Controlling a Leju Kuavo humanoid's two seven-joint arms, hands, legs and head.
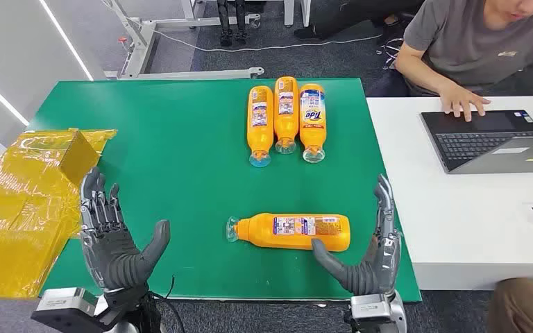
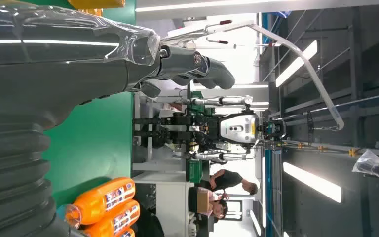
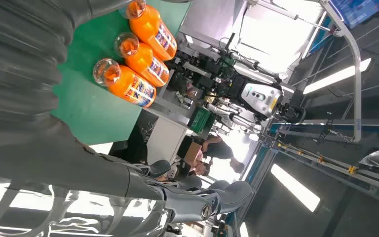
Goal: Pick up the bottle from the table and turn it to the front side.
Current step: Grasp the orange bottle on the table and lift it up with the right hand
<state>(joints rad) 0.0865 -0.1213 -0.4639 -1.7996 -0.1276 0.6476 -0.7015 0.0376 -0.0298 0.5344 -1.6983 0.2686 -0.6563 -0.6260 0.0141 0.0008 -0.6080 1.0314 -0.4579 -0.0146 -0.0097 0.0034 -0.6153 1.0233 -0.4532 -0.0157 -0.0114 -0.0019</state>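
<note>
An orange bottle point(image 1: 293, 231) lies on its side on the green table point(image 1: 173, 139), cap toward the left, its small-print label facing up. My right hand point(image 1: 373, 253) stands open just right of the bottle's base, thumb well above it, holding nothing. My left hand point(image 1: 113, 239) is open at the near left of the table, well away from the bottle. Both wrist views show my fingers point(image 2: 197, 66) point(image 3: 212, 197) spread with nothing between them.
Three more orange bottles point(image 1: 286, 118) point(image 3: 133, 54) point(image 2: 106, 197) lie side by side at the table's far end. Yellow wrapped boxes point(image 1: 31, 201) sit at the left. A person point(image 1: 479, 48) works at a laptop point(image 1: 489, 139) on the white table to the right.
</note>
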